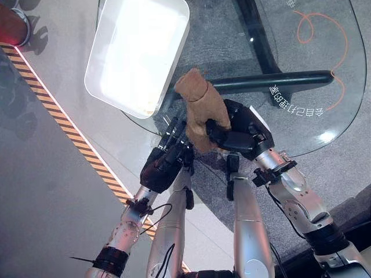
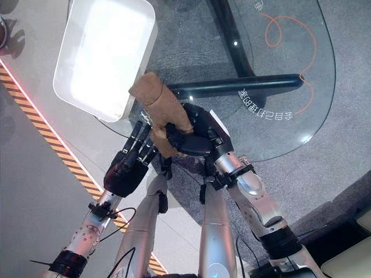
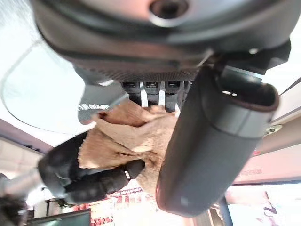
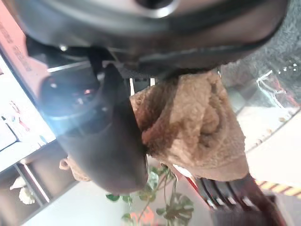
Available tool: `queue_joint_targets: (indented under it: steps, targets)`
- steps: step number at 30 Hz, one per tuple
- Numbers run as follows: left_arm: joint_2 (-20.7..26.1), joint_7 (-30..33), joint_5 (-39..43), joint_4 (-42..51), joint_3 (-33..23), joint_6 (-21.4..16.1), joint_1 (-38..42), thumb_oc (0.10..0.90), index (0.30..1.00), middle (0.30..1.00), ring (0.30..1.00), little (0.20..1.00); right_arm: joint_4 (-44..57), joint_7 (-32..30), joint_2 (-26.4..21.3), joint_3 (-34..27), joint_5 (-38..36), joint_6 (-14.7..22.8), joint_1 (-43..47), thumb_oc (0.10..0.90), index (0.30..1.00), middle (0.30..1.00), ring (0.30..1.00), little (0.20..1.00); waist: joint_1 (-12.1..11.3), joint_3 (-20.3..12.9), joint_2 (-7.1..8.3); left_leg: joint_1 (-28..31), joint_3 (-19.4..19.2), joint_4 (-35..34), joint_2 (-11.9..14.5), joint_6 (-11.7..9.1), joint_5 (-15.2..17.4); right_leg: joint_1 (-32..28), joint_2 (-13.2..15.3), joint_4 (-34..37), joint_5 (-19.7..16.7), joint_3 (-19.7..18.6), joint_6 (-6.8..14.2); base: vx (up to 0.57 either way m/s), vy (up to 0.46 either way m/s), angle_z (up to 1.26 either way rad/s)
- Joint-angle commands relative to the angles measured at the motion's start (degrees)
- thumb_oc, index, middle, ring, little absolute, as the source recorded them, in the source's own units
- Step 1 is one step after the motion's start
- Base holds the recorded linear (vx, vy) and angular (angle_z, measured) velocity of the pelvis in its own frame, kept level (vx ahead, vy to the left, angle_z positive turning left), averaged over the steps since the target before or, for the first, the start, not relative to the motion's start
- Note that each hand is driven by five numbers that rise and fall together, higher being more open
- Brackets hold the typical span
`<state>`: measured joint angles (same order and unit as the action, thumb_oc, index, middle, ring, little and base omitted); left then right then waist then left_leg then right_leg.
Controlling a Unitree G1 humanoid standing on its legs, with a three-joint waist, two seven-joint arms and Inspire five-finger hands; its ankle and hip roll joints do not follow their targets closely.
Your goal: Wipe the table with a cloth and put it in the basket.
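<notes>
Nearby, white basket [image 1: 116,87] sits beside cloth [image 1: 200,107] in right hand [image 1: 240,136].

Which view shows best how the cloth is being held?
The right eye view: the brown cloth sticks up from the right robot hand, curled round it, above the glass table, the left robot hand open beside it. The left eye view matches; both wrist views show bunched cloth close up.

Brown cloth [image 1: 201,108] bunched, near white basket [image 1: 138,55].
</notes>
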<state>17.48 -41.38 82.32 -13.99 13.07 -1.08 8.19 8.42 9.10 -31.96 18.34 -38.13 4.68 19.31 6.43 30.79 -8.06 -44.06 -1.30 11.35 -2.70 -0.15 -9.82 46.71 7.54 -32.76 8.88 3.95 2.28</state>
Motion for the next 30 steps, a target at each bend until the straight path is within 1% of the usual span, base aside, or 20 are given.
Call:
queue_joint_targets:
  steps: [1,5,6,7,8,11,16,20,22,23,24,25,28,30]
  targets:
    - [1.6,-1.3,1.9,7.3,0.9,1.1,-0.5,0.8,0.9,0.9,0.9,0.9,12.4,7.0,0.8,2.8,0.6,3.9,5.9,0.1,0.3,0.3,0.3,0.2,0.3,-1.0,0.21,0.4,-1.1,9.3,1.0,-1.1,9.0,-1.2,-1.5,8.2,-6.9,-2.0,1.6,0.0,-0.047,-0.01]
    - [1.8,-0.5,2.0,8.2,0.7,1.6,0.5,0.8,0.9,0.9,0.9,0.9,11.0,6.4,0.3,4.7,2.1,2.8,6.8,0.1,0.3,0.3,0.3,0.2,-0.1,-1.0,0.6,-0.2,-0.9,9.7,1.2,-1.1,9.0,-0.8,-1.2,7.9,-6.9,-1.7,1.6,-0.01,-0.042,0.0]
    - [1.8,-0.5,1.9,8.3,0.5,1.6,1.1,0.8,0.9,0.9,0.9,0.9,10.9,6.4,0.2,4.7,2.2,2.8,7.4,0.1,0.3,0.3,0.3,0.2,-0.2,-1.0,0.56,-1.6,-1.2,9.4,1.3,-0.8,7.4,0.4,-1.2,8.3,-8.4,-1.6,1.3,0.0,0.0,0.0]
    - [2.0,0.2,1.5,8.3,0.7,1.3,1.0,0.8,0.9,0.9,0.9,0.9,10.4,6.3,0.0,5.2,2.9,2.2,7.3,0.1,0.3,0.3,0.3,0.2,-0.2,-1.0,0.64,-0.5,-0.9,9.8,1.3,-1.1,8.9,-0.5,-1.2,7.6,-6.8,-1.7,1.6,-0.06,-0.021,0.01]
    - [2.1,0.7,1.4,8.4,0.5,1.3,1.7,0.8,0.9,0.9,0.9,0.9,10.4,6.2,-0.3,5.4,2.9,2.3,7.9,0.1,0.3,0.3,0.3,0.2,-0.3,-1.0,0.62,-1.9,-1.0,9.5,1.4,-0.8,7.3,0.9,-1.2,8.0,-8.4,-1.5,1.3,0.0,-0.032,0.01]
    - [2.7,1.8,1.7,8.3,0.3,1.1,1.9,0.8,0.9,0.9,0.9,0.9,10.0,7.1,-0.7,5.7,3.6,2.5,8.0,0.1,0.3,0.3,0.3,0.2,-0.6,-1.0,0.81,-2.1,-0.8,9.6,1.4,-0.9,7.3,0.9,-1.2,7.7,-8.3,-1.4,1.3,-0.02,-0.033,0.01]
    - [3.0,2.3,1.9,8.6,-0.1,1.6,2.6,0.8,0.9,0.9,0.9,0.9,9.8,6.8,-1.3,6.2,5.2,0.5,8.4,0.1,0.3,0.3,0.3,0.2,-0.7,-1.0,1.16,-2.7,-0.5,10.2,1.4,-0.9,7.4,1.3,-1.0,7.4,-8.3,-1.2,1.3,0.0,0.0,0.0]
    - [3.0,1.9,1.6,9.1,0.0,2.0,3.0,0.8,0.9,0.9,0.9,0.9,8.6,4.7,-2.5,7.0,7.3,-2.0,8.9,0.1,0.3,0.3,0.3,0.2,-0.9,-1.0,1.34,-2.8,-0.3,9.9,1.4,-1.0,7.2,1.5,-0.9,7.7,-8.4,-1.1,1.4,0.0,0.0,0.0]
    - [3.2,0.8,2.1,9.4,0.1,2.2,3.0,0.8,0.9,0.9,0.9,0.9,7.0,1.5,-3.8,8.2,11.6,-4.7,9.0,0.1,0.3,0.3,0.3,0.2,-0.9,-1.0,1.45,-2.8,-0.3,9.8,1.3,-1.1,7.3,1.4,-0.8,7.8,-8.5,-1.0,1.4,0.0,0.0,0.0]
    - [3.2,0.8,2.1,9.4,0.1,2.1,3.0,0.8,0.9,0.9,0.9,0.9,6.9,1.3,-3.9,8.3,11.9,-4.9,9.1,0.1,0.3,0.3,0.3,0.2,-0.9,-1.0,1.45,-2.8,-0.3,9.7,1.3,-1.1,7.3,1.4,-0.8,7.9,-8.5,-1.0,1.4,0.0,0.0,0.0]
    - [3.3,0.6,2.3,9.8,0.2,1.8,3.3,0.8,0.9,0.9,0.9,0.9,6.2,-0.3,-4.6,9.1,13.9,-6.9,9.2,0.1,0.3,0.3,0.3,0.2,-0.9,-1.0,1.49,-2.9,-0.3,9.6,1.2,-1.0,7.2,1.5,-0.9,8.0,-8.5,-0.9,1.3,0.05,-0.004,0.0]
    - [3.3,0.5,2.5,10.6,0.5,1.5,2.7,0.8,0.9,0.9,0.9,0.9,5.8,-1.2,-5.3,9.8,14.6,-7.9,8.7,0.1,0.3,0.3,0.3,0.2,-1.0,-1.0,1.6,-1.7,-0.2,9.8,1.2,-1.3,8.7,0.4,-0.9,7.6,-7.0,-1.0,1.6,0.05,-0.003,0.0]
    - [3.4,-0.9,3.6,12.2,0.8,0.3,2.4,0.8,0.9,0.9,0.9,0.9,5.3,-3.2,-6.7,11.3,14.6,-9.8,8.7,0.1,0.3,0.3,0.3,0.2,-1.1,-1.0,1.63,-1.7,-0.2,9.4,1.0,-1.4,8.6,0.4,-1.0,7.9,-7.0,-0.9,1.5,0.02,-0.001,0.0]
    - [3.4,-1.5,4.4,13.2,0.9,0.1,2.4,0.8,0.9,0.9,0.9,0.9,5.3,-3.7,-7.1,12.0,14.2,-10.2,8.9,0.1,0.3,0.3,0.3,0.2,-1.1,-1.0,1.58,-1.7,-0.2,9.3,0.9,-1.4,8.5,0.5,-1.1,8.0,-6.9,-1.0,1.5,0.0,0.0,0.0]
